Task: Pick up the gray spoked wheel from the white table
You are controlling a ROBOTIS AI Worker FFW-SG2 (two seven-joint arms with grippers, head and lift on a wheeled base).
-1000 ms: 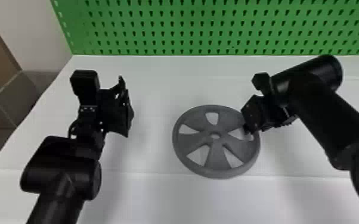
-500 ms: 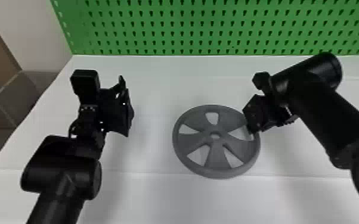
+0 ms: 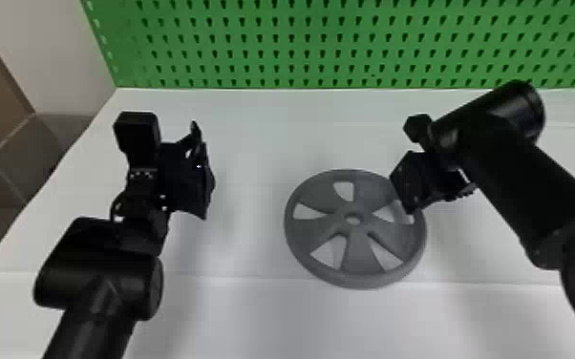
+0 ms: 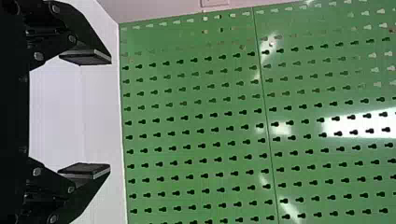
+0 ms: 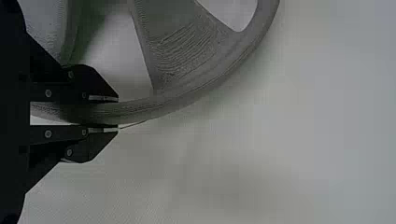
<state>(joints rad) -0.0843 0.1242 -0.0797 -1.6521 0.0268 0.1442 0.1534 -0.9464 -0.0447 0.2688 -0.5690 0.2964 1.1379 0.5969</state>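
Nearest, the white counter is smooth, with a crease running from side to side and passing under the near rim of the gray spoked wheel. Its left edge slants inward toward the back corner; past that edge are dim brown and gray surfaces.

The left pincer is above the counter's left part, well apart from the wheel, its fingers spread wide. The wheel is nearer the back edge than that crease for most of its width, right of the left pincer. Its hub face is turned up, and being round it has no long axis; one broad spoke points toward the near side. Whether the whole rim touches the counter, I cannot tell.

Farther round, the right pincer is narrow, holding the rim on the wheel's right, back side, one finger inside an opening and one outside. It hides a bit of rim, and the right arm blocks some of the counter's right part.

Along the back edge stands a green pegboard, with a pale wall to its left.
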